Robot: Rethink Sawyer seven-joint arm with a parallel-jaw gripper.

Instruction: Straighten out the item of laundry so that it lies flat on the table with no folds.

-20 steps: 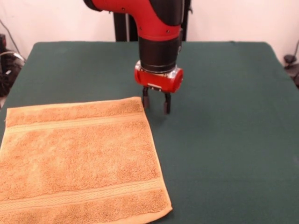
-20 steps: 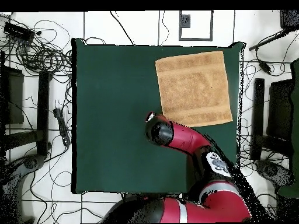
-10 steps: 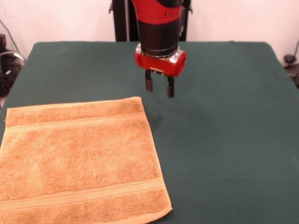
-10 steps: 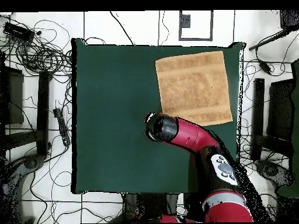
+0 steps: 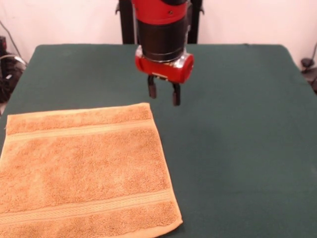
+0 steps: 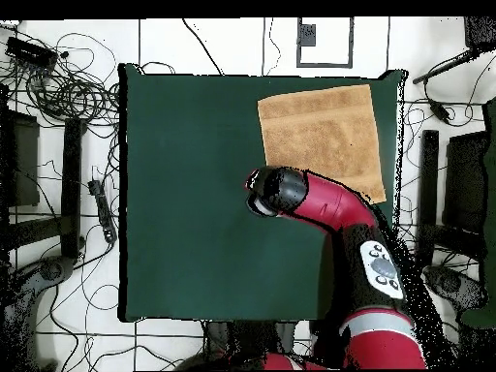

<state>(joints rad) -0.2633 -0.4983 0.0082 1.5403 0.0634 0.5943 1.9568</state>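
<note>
Since the earlier frame, the red-and-black gripper [image 5: 162,92] has risen and shifted left, fingers spread and empty. The golden-orange terry towel [image 5: 84,173] lies flat, lower left of the gripper, on the dark green felt table [image 5: 237,124].

Robotics laboratory. A red and black arm [image 6: 329,208] on a pedestal stands at a table [image 6: 184,184] covered in dark green cloth, set on a pale floor marked with dark lines [image 6: 140,39]. Loose black cables [image 6: 68,87] lie in tangles and coils around the table on every side, running among dark stands and equipment [image 6: 68,184] along both flanks. In the front view a plain white wall [image 5: 64,22] backs the table, with more wiring [image 5: 7,59] at the left edge.
</note>
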